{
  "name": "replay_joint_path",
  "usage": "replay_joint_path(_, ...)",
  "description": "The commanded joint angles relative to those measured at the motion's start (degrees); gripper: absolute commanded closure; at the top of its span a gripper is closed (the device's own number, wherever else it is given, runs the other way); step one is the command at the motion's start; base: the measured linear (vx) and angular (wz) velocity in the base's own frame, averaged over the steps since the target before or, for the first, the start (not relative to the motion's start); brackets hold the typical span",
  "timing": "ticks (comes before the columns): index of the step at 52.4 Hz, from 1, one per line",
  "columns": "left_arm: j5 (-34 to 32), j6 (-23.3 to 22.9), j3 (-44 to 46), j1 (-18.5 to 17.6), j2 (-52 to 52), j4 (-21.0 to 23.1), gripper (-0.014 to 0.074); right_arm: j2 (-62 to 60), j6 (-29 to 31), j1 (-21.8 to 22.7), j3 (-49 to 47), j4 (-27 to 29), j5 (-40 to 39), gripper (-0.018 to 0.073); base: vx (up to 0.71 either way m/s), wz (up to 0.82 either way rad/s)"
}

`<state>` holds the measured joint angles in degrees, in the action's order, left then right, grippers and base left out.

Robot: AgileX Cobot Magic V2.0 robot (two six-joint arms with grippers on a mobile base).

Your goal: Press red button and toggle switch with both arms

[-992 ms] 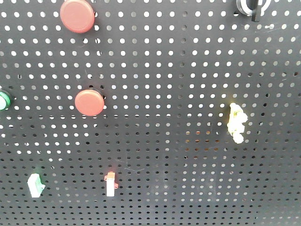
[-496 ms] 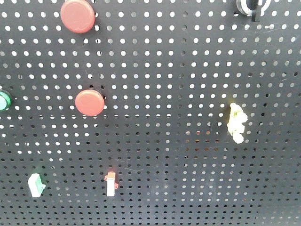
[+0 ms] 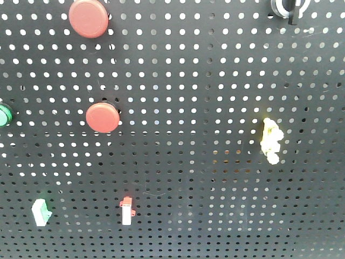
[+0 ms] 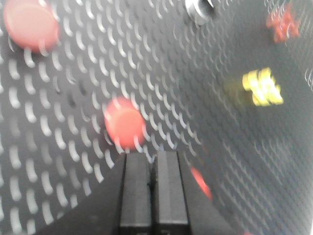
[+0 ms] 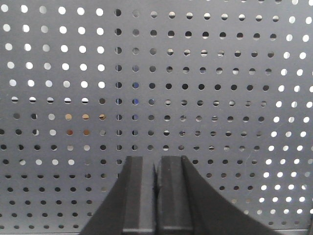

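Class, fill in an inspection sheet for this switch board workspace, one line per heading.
Surface: black perforated board fills every view.
Job's things: upper red button, lower red button at left; toggle switch cut off at the top edge.
Clutter: green button, yellow piece, green-tabbed rocker switch, red-tabbed rocker switch.
Grippers: left tool shut; right tool shut; neither appears in the front view.
Cables: nothing seen.
Surroundings: light through the holes only.

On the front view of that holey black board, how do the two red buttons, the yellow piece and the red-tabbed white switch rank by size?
1. upper red button
2. lower red button, only slightly smaller
3. yellow piece
4. red-tabbed white switch
All sit on one board, so nearness hardly skews this.
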<state>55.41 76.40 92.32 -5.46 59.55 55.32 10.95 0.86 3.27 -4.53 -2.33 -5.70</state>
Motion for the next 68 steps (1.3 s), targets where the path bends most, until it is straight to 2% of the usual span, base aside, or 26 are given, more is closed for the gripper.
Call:
replay_joint_path(1,-3.4,-1.0,4.5,-1.2,3.2,3.5,0.0595,0.9,1.3,0.3,-2.1,-0.5,-5.2,0.0559,0.0,0.0)
replay_joint_path(6,-3.4,-1.5,7.5,-3.9,6.5,3.5,0.0595,0.9,1.8,0.3,-2.0,-0.5,-5.2,0.0559,0.0,0.0)
replay_joint_path(14,-3.0,-6.4,10.7,-7.5,10.4,0.9,0.0595,0.9,1.8,0.3,-2.0,-0.5,-5.2,0.0559,0.0,0.0)
replay_joint_path(25,-3.5,-7.8,11.0,-11.3,12.2,-1.1,0.0595,0.9,1.8,0.3,-2.0,-0.5,-5.3,0.0559,0.0,0.0)
replay_joint_path(39,-4.8,-11.6,11.0,-11.3,14.4,-1.8,0.0595,0.9,1.9,0.3,-2.0,-0.5,-5.3,0.0559,0.0,0.0)
replay_joint_path(47,-6.8,-16.0,11.0,-11.2,16.4,-5.6,0.0595,0.9,2.0,0.3,-2.0,-0.5,-5.3,0.0559,0.0,0.0)
replay_joint_path(52,-6.7,-17.0,11.0,-11.2,17.1,-6.7,0.0595,0.9,2.0,0.3,-2.0,-0.5,-5.3,0.0559,0.0,0.0)
replay_joint_path(64,-9.0,-17.5,11.5,-11.2,17.2,-6.5,0.0595,0.9,2.0,0.3,-2.0,-0.5,-5.5,0.0559,0.0,0.0)
replay_joint_path(68,-8.0,-17.6,11.6,-11.2,16.8,-4.8,0.0595,0.9,2.0,0.3,-2.0,-0.5,-5.5,0.0559,0.0,0.0)
